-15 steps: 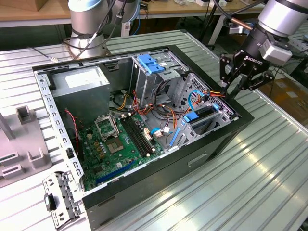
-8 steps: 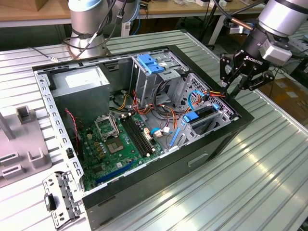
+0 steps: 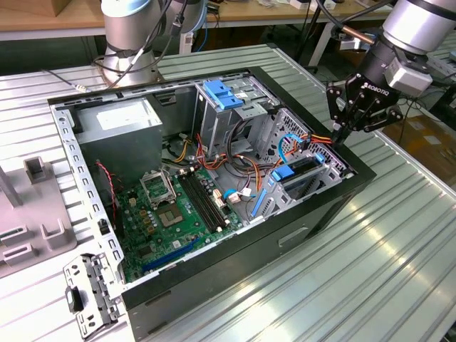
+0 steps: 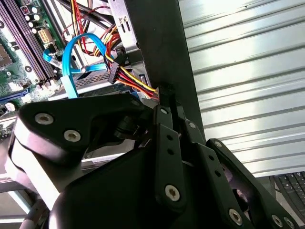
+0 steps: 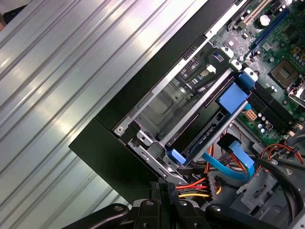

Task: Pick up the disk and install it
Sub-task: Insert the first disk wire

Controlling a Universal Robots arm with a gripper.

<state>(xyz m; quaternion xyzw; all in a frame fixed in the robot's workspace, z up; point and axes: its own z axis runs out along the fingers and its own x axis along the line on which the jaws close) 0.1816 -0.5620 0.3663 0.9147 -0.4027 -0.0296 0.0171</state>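
Note:
The disk [image 3: 302, 173] stands on edge in the lower drive bay at the exterior view's right end of the open computer case, edged by its blue carrier [image 5: 233, 98]. In the first wrist view the disk [image 5: 209, 130] shows as a dark slab between metal bay rails. My gripper [image 3: 340, 135] hangs just above the case's right wall, beside the bay. It is shut on a red, yellow and black power cable [image 4: 136, 82] that leads to a black plug [image 4: 114, 72]. The fingertips [image 4: 164, 112] meet at the cable's end by the case wall. A blue data cable [image 4: 71, 71] loops next to it.
The case [image 3: 235, 267] lies open on a ribbed metal table [image 3: 370, 271]. Inside it are the green motherboard [image 3: 174, 210], a grey power-supply box [image 3: 117, 132] and an upper drive cage with blue clips [image 3: 222, 94]. A loose bracket [image 3: 85, 296] lies at the front left.

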